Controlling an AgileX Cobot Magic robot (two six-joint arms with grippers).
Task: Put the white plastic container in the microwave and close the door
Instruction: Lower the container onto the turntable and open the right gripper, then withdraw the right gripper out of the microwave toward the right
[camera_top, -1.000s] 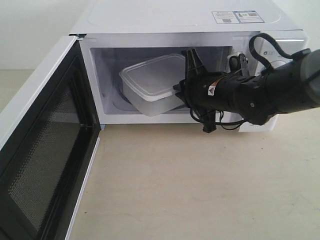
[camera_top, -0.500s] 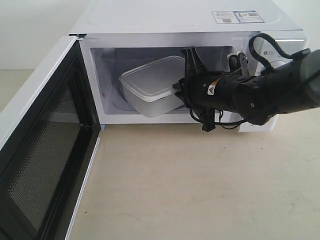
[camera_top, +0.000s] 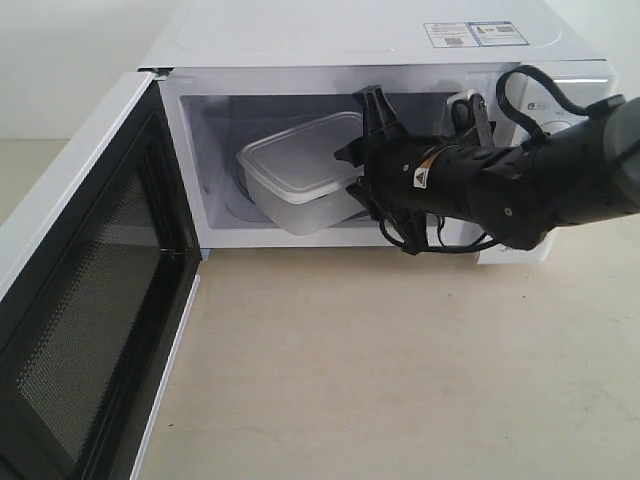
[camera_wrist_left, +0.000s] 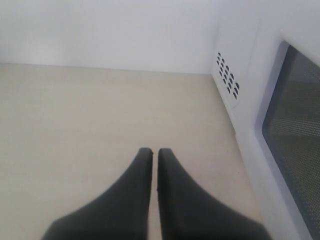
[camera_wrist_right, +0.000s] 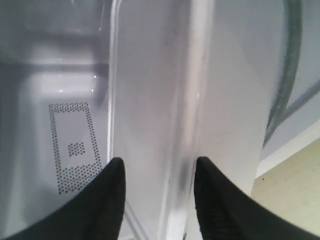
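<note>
Inside the microwave (camera_top: 330, 40) at upper centre, the box (camera_top: 295, 165) lies angled, my right gripper (camera_wrist_right: 157, 167) spread wide astride its right end, clamped or not I cannot tell, so I should release gently and back straight out before touching the door (camera_top: 90, 300).

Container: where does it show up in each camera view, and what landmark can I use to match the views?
Exterior view: the container lies inside the open microwave, near the picture's centre.
Left wrist view: not in it.
Right wrist view: the container fills the middle, just ahead of the right gripper.
Shared landmark: the microwave, seen as a vented outer side in the left wrist view and a perforated inner wall in the right wrist view.
</note>
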